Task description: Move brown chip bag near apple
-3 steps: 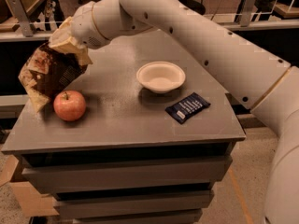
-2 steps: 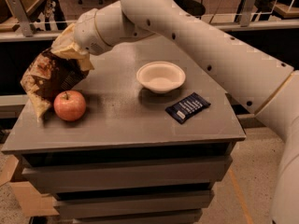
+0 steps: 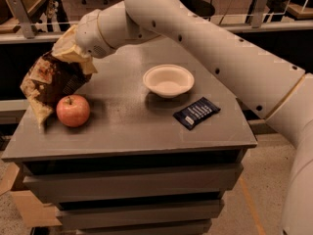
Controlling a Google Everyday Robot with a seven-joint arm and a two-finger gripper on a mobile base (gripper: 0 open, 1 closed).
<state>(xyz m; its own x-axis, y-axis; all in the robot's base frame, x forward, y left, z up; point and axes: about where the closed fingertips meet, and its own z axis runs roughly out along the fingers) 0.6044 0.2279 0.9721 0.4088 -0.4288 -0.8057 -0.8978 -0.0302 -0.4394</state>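
Gripper (image 3: 78, 65) rested atop the brown chip bag (image 3: 49, 84) at the bench's (image 3: 122, 131) left edge, hold impossible to tell; bag touched the apple (image 3: 73, 110) near the front-left corner; white bowl (image 3: 167, 80) sat mid-bench, blue wrapper (image 3: 196, 112) rightward, both well apart.

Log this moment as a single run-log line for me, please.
gripper: at brown chip bag | brown chip bag: just behind apple | white bowl: mid-table | blue wrapper: near bowl

Table (image 3: 132, 131) holds apple (image 3: 73, 110), chip bag (image 3: 48, 84), bowl (image 3: 168, 80), wrapper (image 3: 196, 112); gripper (image 3: 74, 67) over bag.
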